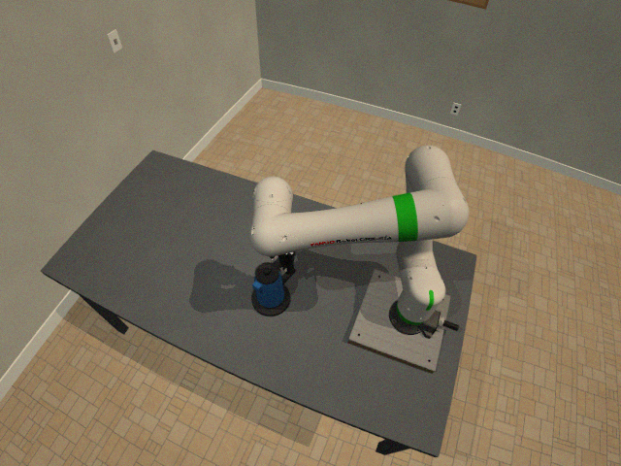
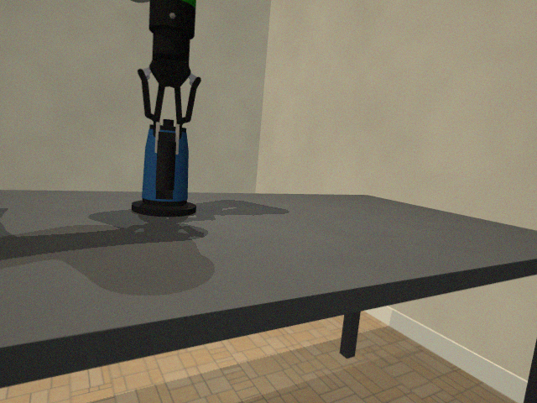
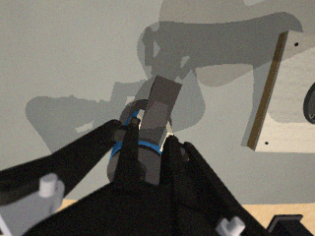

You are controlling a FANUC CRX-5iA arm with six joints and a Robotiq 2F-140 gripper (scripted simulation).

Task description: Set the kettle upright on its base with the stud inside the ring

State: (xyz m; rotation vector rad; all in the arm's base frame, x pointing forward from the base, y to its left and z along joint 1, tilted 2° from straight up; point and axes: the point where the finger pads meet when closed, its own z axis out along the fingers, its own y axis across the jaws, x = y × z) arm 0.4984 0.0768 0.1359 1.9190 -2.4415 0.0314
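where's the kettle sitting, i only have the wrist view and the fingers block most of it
Observer: In the exterior view the blue kettle stands upright on its round black base.
Operator: is the gripper off it yet
Observer: No. The gripper is shut on the kettle's black handle near its top, one finger either side.
Operator: can you see the stud in the ring
Observer: Not in any view; the kettle covers the middle of the base. From the top view it looks centred on the base.
Operator: where on the table is it
Observer: On the dark table, apart from the arm's grey mounting plate.
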